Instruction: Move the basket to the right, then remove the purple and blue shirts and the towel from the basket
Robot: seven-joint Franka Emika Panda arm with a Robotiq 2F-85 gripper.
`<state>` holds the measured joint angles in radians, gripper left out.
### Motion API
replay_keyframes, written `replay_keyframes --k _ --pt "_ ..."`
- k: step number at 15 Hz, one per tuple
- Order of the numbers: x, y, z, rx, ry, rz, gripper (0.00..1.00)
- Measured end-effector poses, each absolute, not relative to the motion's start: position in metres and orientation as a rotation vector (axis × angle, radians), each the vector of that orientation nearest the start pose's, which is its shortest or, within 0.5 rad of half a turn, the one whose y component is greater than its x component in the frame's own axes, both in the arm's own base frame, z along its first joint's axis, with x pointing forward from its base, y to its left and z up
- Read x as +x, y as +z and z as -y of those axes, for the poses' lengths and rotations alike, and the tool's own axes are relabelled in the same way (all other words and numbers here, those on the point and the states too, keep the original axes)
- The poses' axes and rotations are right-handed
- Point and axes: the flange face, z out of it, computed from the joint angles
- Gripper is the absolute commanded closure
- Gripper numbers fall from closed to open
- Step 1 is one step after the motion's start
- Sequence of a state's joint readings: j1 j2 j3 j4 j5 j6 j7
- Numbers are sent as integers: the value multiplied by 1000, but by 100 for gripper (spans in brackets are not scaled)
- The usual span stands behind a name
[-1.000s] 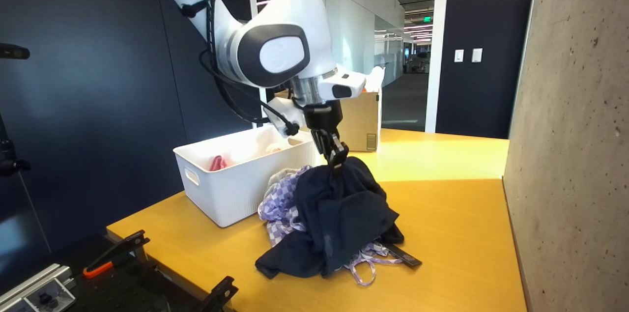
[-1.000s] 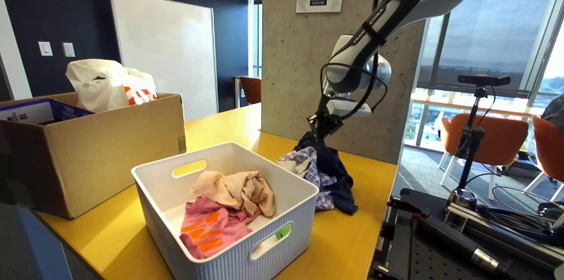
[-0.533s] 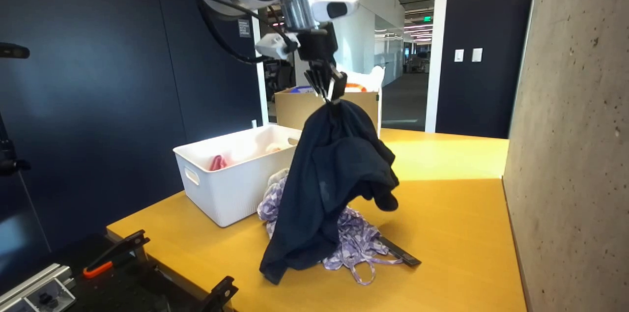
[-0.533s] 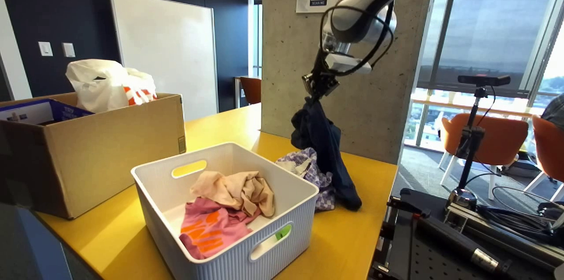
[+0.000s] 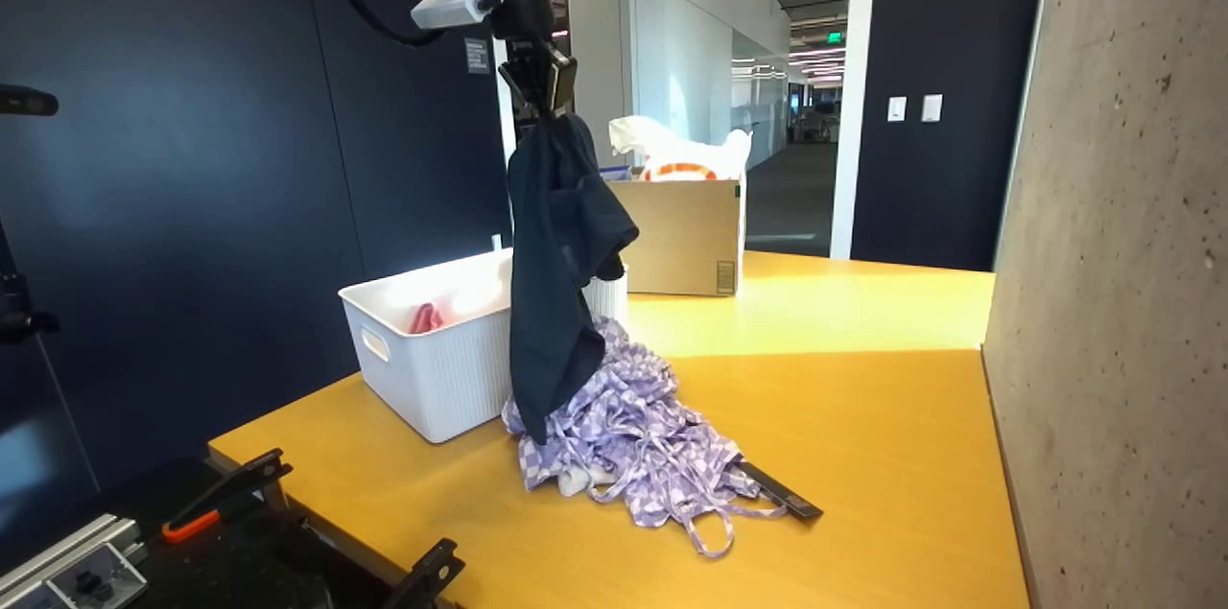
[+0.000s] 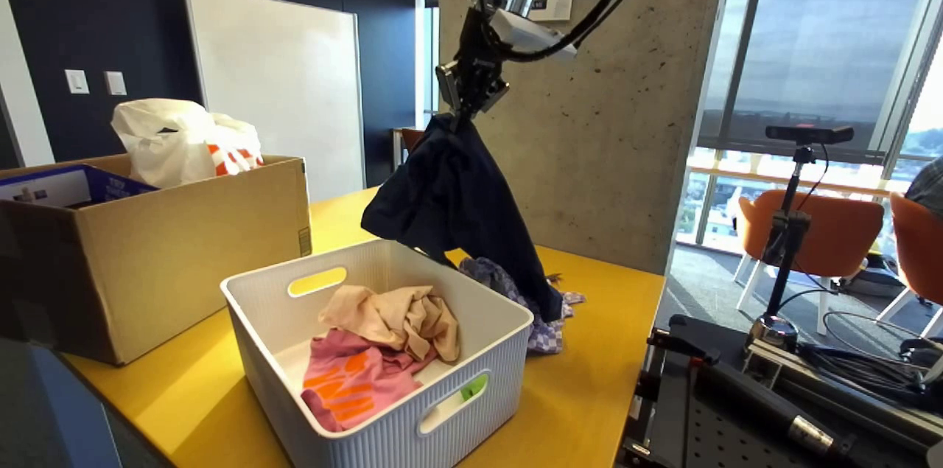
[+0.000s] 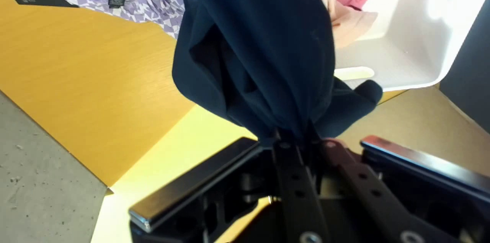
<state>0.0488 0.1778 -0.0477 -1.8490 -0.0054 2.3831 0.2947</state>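
Away from the tabletop's (image 5: pixel 873 436) pillar (image 5: pixel 1122 264) edge, the near-closed gripper (image 7: pixel 295 136) has swung the pinched navy shirt (image 6: pixel 460 195), perhaps undoing removal.

Shirt (image 5: pixel 645 441) beside basket (image 5: pixel 453 379) on table (image 5: pixel 883 456)

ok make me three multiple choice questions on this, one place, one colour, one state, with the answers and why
1. Where is the pink cloth?
A. on the floor
B. in the cardboard box
C. in the white bin

2. What colour is the checked shirt?
A. purple and white
B. red and black
C. green and yellow

3. What state is the gripper in?
A. wide open
B. shut on the navy shirt
C. shut on nothing

1 C: both exterior views show it inside the walls.
2 A: the wrist view shows those checks.
3 B: the navy shirt hangs bunched from it.
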Motion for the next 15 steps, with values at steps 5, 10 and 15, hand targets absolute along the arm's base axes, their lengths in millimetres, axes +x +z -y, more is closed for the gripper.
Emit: replay_keyframes --k 5,10,15 --pt "653 478 111 -3046 -454 -695 98" --pt "628 490 270 -3017 -387 -1141 46" --pt "642 477 301 -3007 -309 -1325 9"
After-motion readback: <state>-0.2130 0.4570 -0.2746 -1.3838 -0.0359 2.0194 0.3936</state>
